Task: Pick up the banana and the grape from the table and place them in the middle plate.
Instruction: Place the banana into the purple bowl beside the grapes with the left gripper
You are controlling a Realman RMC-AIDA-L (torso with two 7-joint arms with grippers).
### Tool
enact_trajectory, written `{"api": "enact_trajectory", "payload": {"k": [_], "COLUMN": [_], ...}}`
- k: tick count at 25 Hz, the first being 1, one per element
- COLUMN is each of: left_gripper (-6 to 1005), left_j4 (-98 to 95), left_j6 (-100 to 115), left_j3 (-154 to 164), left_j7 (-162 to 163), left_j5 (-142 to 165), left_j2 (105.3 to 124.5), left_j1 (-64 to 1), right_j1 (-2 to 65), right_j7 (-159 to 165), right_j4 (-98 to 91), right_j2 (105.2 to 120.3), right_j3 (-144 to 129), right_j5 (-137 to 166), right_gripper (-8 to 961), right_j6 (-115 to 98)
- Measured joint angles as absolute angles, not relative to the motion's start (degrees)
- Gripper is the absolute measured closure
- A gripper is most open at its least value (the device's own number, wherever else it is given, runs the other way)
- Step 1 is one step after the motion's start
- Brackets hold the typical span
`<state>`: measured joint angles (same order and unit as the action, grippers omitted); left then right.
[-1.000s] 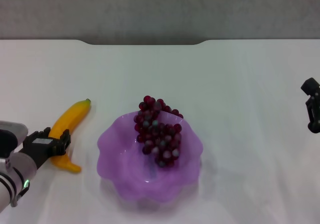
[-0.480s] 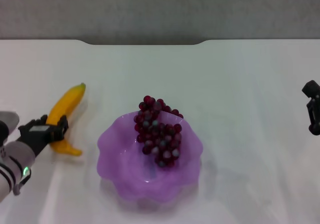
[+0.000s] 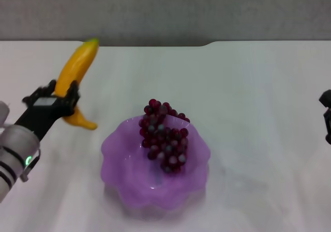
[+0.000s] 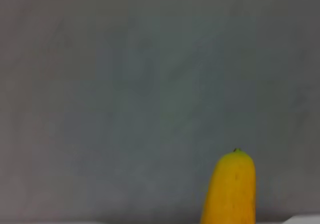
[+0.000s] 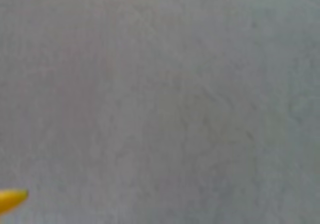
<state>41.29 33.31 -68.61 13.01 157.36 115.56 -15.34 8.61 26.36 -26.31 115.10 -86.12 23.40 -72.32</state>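
My left gripper (image 3: 58,98) is shut on the banana (image 3: 75,73) and holds it lifted above the table (image 3: 248,87), to the left of the purple middle plate (image 3: 116,149). The banana stands tilted, its greenish tip up and away from me. Its tip also shows in the left wrist view (image 4: 231,189) and at the edge of the right wrist view (image 5: 10,200). The grape bunch (image 3: 164,136) lies in the plate, its far end over the rim. My right gripper (image 3: 327,118) sits at the far right edge of the head view.
The table's notched far edge (image 3: 155,45) runs along the back, with a grey wall behind it.
My left gripper has lifted the banana off the table and carried it up and away from me. The right gripper has slid a little further right.
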Motion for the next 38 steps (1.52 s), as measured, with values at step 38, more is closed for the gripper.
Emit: {"api": "enact_trajectory", "payload": {"k": [38], "left_gripper": [509], "left_j4": [58.8], "left_j6": [26.8], "left_j3": [-48.2], "left_j7": [-9.6], "left_j5": [164.6], "left_j2": [116.14], "left_j1": [-4.4], "right_j1": [9.6], "right_j7": [25.8], "right_j4": [-23.3], "right_j2": [114.96], "right_j3": [-84.2], "right_j5": [23.4], "right_gripper": [951], "right_j6": [-72.6]}}
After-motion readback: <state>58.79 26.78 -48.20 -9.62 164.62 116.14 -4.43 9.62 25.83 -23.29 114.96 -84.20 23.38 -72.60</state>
